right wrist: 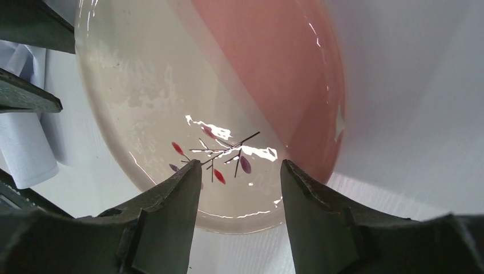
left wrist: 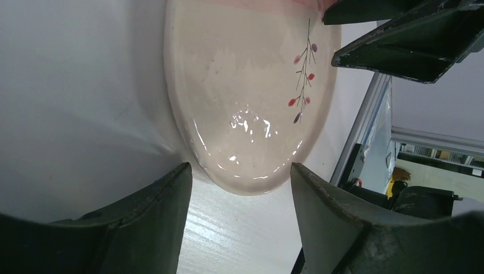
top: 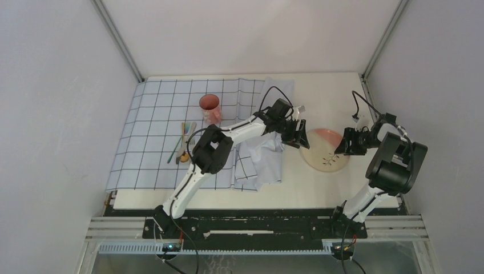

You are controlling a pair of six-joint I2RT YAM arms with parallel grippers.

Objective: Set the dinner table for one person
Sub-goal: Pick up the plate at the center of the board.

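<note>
A cream and pink plate (top: 326, 149) with a twig pattern lies on the cream-white dinner table (top: 337, 97), right of the cloth. My left gripper (top: 299, 137) is open at the plate's left edge. In the left wrist view the plate's rim (left wrist: 245, 97) sits just beyond the open gripper (left wrist: 240, 177). My right gripper (top: 344, 145) is open at the plate's right edge. In the right wrist view the plate (right wrist: 211, 103) has its near rim between the open gripper's (right wrist: 240, 168) fingers. Neither gripper holds anything.
A pale-blue gridded cloth (top: 165, 125) covers the table's left half, bunched up (top: 262, 162) beside the plate. A pink cup (top: 210, 108) and some utensils (top: 182, 142) lie on it. White walls enclose the table on three sides.
</note>
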